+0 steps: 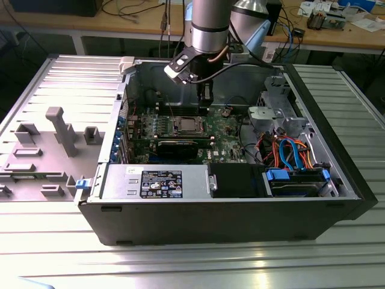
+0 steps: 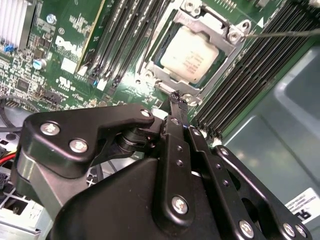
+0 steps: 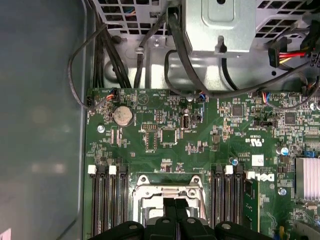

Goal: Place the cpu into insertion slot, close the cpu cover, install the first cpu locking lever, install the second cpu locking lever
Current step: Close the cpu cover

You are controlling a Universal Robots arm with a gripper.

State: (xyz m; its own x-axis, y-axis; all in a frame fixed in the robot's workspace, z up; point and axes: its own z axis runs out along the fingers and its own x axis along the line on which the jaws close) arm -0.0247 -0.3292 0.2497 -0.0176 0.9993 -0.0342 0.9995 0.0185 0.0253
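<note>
The gripper (image 2: pixel 176 97) has its two black fingers pressed together with nothing pinched between them, and its tip hangs just above the near edge of the cpu cover (image 2: pixel 209 21). The cpu (image 2: pixel 192 52) lies directly ahead of the fingertips, seated flat in the insertion slot (image 1: pixel 186 126), with the silvery cover frame lying down around its pale metal top. A thin locking lever (image 2: pixel 285 34) runs out from the far corner of the cover, beyond the fingertips, and looks unlatched, though whether it is raised cannot be told. The work seems to be at the cover-and-lever stage. To do it well, the closed tip should press only on the frame or the lever wire, never on the chip's top. It should also push straight and slowly, so that the thin wire does not slip off the narrow tip toward the long black memory slots (image 2: pixel 250 75) on either side. As for containers, the open computer case (image 1: pixel 210 217) holds the green circuit board (image 3: pixel 170 150) below the gripper. Well away from the fingers, a silver power supply (image 1: pixel 156 180) and a drive bay (image 1: pixel 298 180) fed by blue and orange cables sit along the case's near wall.
</note>
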